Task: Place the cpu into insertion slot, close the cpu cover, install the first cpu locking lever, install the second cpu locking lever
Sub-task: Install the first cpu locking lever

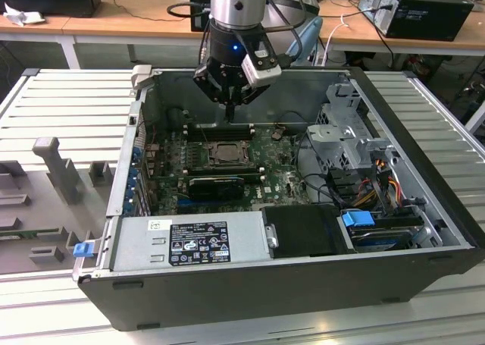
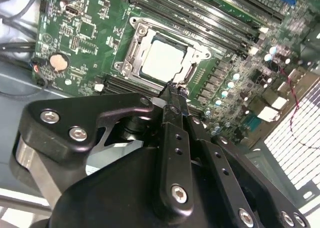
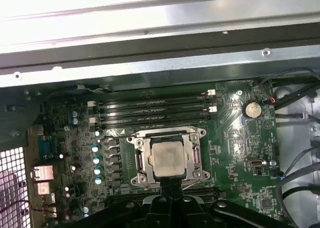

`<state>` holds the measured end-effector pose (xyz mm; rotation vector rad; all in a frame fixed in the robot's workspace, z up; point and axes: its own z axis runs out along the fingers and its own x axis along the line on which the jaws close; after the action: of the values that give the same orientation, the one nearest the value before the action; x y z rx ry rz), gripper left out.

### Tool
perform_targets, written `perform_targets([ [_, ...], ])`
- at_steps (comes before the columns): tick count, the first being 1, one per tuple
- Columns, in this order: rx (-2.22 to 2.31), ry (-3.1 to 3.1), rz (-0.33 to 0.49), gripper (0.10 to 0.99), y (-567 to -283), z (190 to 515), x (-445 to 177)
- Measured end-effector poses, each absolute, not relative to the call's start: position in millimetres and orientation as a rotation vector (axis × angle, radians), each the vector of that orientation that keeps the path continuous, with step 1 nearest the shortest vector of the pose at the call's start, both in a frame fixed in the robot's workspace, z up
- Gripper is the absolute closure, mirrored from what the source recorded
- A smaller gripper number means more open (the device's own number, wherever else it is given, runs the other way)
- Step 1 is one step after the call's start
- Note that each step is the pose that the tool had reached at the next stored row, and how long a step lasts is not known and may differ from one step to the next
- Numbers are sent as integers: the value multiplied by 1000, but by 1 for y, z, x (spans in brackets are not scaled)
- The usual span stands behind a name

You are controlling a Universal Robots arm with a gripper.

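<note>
Black gripper hides near edge of thin grey metal cpu cover in first wrist view. In exterior view, square dark insertion slot at frame centre too small to tell cover state. Silver-black robot arm cut off by top edge. Grey plastic fixture cut off at exterior view's left edge.

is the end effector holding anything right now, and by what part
Nothing is held: the end effector is shut with nothing between its fingers, near the seated flat square tan-silver cpu.
</note>
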<state>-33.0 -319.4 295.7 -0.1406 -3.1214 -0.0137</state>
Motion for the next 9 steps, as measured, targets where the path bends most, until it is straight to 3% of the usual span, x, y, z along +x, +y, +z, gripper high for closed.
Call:
perform_targets([
  [9, -55, -3122, -154, 980, -319, 295, -34],
])
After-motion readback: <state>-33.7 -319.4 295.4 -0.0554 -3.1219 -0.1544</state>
